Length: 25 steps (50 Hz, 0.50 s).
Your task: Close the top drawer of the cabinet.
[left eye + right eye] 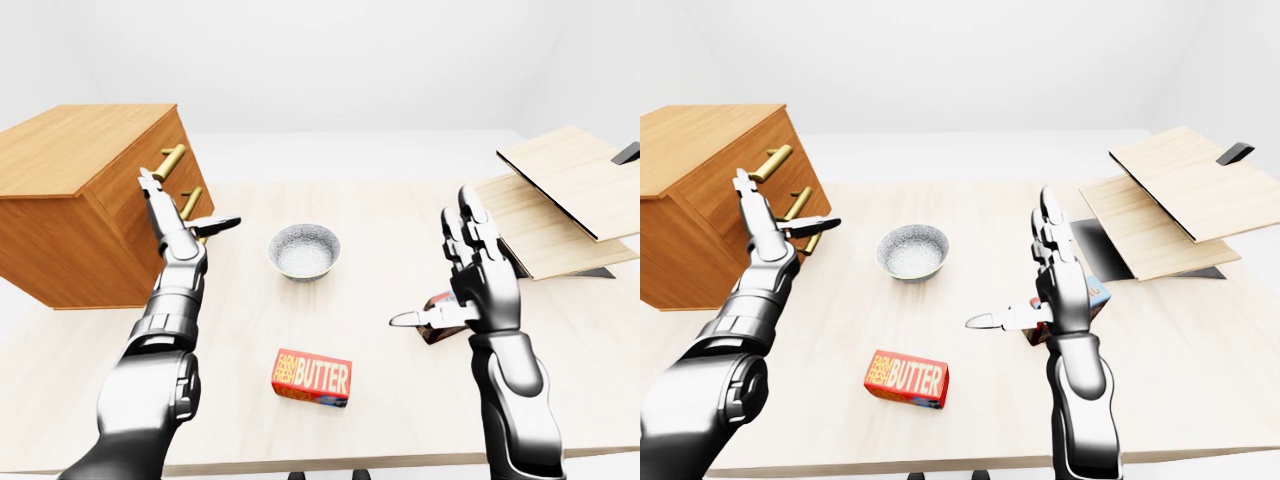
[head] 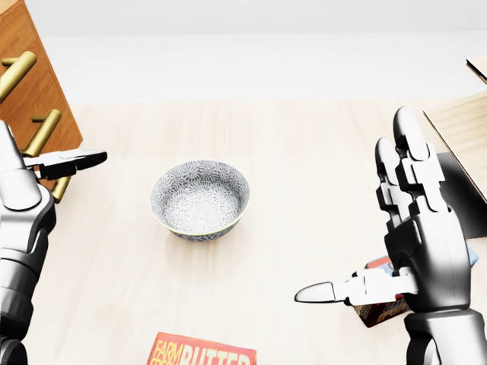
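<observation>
Cut off at the head view's left edge: wooden cabinet with brass bar handles, only a slice of its face showing. Sliced by the bottom edge there: red butter box. Mostly hidden behind the silver three-finger right hand: small brown-and-blue carton, label unreadable. In the left-eye view's upper left, partly covered by the silver left hand: lower handles.
</observation>
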{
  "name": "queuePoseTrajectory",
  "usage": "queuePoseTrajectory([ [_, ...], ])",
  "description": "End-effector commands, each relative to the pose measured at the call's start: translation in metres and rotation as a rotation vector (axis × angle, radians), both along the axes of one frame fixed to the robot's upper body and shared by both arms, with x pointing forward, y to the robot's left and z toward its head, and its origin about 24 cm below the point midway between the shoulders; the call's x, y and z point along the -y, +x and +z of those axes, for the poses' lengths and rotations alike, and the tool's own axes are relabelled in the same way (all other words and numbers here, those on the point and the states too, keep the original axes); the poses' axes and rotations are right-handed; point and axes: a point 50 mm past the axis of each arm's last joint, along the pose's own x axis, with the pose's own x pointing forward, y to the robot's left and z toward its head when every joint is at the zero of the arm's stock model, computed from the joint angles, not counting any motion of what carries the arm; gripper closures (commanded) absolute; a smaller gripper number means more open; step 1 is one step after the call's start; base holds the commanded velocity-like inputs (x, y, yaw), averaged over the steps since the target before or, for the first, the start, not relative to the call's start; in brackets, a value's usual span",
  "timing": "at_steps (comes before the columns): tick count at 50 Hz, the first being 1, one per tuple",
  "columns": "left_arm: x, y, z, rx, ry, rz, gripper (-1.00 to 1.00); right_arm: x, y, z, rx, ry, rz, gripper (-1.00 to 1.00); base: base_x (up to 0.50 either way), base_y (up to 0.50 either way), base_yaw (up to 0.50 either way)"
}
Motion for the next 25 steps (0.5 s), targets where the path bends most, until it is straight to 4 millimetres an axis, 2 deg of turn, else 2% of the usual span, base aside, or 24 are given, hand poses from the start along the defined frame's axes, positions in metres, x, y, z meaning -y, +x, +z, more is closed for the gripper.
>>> queuePoseTrajectory([
  [1, -0.017, -0.017, -0.046, -0.153, -0.068, 0.096, -1.0, 0.0, -0.006, 0.004, 0.018, -0.003, -0.007, -1.0, 0.0, 0.0, 0.0],
  [23, -0.03, -0.019, -0.039, -0.133, -0.079, 0.153, -1.0, -0.001, -0.015, 0.011, 0.051, -0.011, -0.012, -1.0, 0.0, 0.0, 0.0],
  [24, -0.122, -0.06, -0.024, -0.124, -0.128, 0.218, -1.0, -0.001, -0.015, 0.011, 0.052, -0.011, -0.012, -1.0, 0.0, 0.0, 0.0],
  [25, -0.192, -0.111, -0.003, -0.117, -0.183, 0.22, -1.0, 0.0, -0.015, 0.01, 0.048, -0.011, -0.013, -1.0, 0.0, 0.0, 0.0],
])
